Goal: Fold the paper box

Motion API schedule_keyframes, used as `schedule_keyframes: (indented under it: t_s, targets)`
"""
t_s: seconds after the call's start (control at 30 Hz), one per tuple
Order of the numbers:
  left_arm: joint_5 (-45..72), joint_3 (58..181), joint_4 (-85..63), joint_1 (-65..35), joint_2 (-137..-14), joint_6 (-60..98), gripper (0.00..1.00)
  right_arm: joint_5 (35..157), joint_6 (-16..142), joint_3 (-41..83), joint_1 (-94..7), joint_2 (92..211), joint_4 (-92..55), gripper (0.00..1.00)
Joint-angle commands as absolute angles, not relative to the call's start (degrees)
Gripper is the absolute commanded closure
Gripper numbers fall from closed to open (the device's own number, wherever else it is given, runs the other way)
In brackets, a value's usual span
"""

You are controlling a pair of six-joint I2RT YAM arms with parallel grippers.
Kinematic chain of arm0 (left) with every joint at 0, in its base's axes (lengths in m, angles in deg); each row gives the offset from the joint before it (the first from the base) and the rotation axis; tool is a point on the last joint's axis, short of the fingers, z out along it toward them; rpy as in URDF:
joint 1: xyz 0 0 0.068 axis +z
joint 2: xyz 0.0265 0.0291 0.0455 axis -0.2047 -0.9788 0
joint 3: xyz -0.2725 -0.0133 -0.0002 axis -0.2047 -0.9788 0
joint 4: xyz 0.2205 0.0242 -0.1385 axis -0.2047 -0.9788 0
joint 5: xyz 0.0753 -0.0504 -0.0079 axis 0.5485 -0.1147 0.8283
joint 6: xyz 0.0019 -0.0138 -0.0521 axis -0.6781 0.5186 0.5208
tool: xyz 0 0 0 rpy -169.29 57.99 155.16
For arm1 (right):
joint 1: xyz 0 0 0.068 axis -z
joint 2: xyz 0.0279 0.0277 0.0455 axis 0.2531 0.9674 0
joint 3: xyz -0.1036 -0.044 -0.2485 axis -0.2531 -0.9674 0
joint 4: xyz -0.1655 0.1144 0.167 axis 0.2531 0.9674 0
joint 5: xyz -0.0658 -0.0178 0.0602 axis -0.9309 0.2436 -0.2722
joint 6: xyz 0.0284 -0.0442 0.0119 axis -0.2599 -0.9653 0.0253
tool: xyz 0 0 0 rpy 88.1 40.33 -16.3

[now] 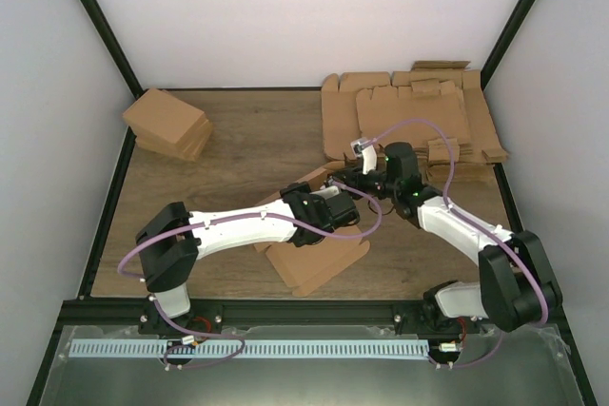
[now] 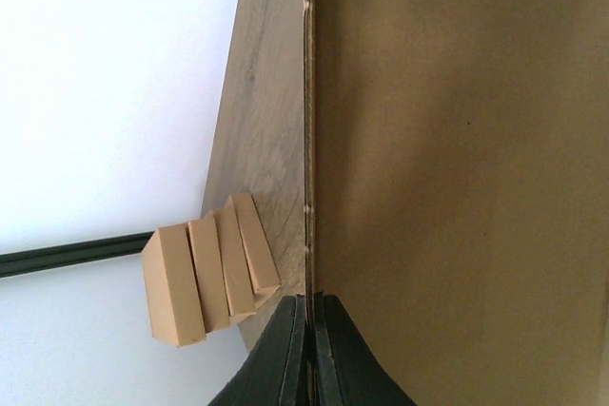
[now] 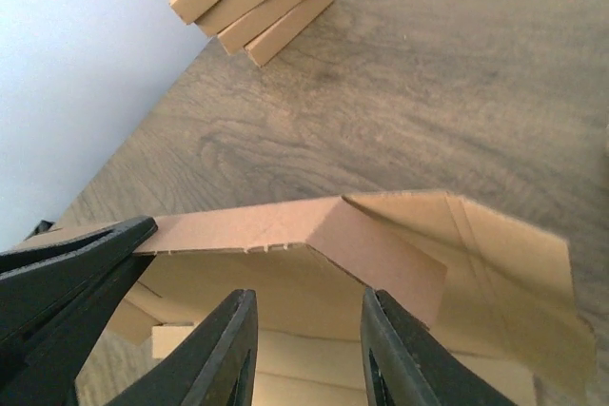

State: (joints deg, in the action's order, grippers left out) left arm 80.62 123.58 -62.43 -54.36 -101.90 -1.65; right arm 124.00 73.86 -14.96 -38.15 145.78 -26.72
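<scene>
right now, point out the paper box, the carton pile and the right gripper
paper box (image 1: 319,265), top view, near flap
carton pile (image 1: 169,124), top view, top face
right gripper (image 3: 306,316), right wrist view, between fingertips

Wooden table (image 1: 247,140). A stack of cartons (image 1: 169,124) sits far left, piled flat sheets (image 1: 409,111) far right.

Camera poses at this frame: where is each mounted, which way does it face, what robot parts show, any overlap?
Top external: above and behind the bases, looking down on the table; both arms, left gripper and right gripper meeting at the paper box.
Left wrist: on the left arm, looking along its shut fingers, which pinch an edge of the paper box.
Right wrist: on the right arm, looking past its open fingers onto the paper box.
Shared: all three show the stack of cartons.
</scene>
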Motion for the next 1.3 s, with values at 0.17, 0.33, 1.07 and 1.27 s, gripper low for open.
schedule_keyframes:
  t_s: [0.17, 0.33, 1.07, 1.27]
  targets:
    - [80.35, 123.47, -61.56, -54.98, -101.31, -2.63, 0.96, 116.63, 66.48, -14.05, -39.40, 145.48, -31.20, 0.66]
    - [79.68, 123.22, -61.31, -54.98, -101.27, -2.83, 0.96, 116.38, 63.29, -16.69, -39.36, 142.94, -33.46, 0.60]
    - [78.77, 122.77, -59.74, -54.98, -100.67, -3.95, 0.96, 114.60, 60.67, -15.40, -42.51, 148.82, -31.10, 0.79]
    - [78.53, 122.93, -59.81, -54.98, -100.69, -3.82, 0.96, 111.49, 62.18, -14.90, -42.87, 149.55, -31.63, 0.99]
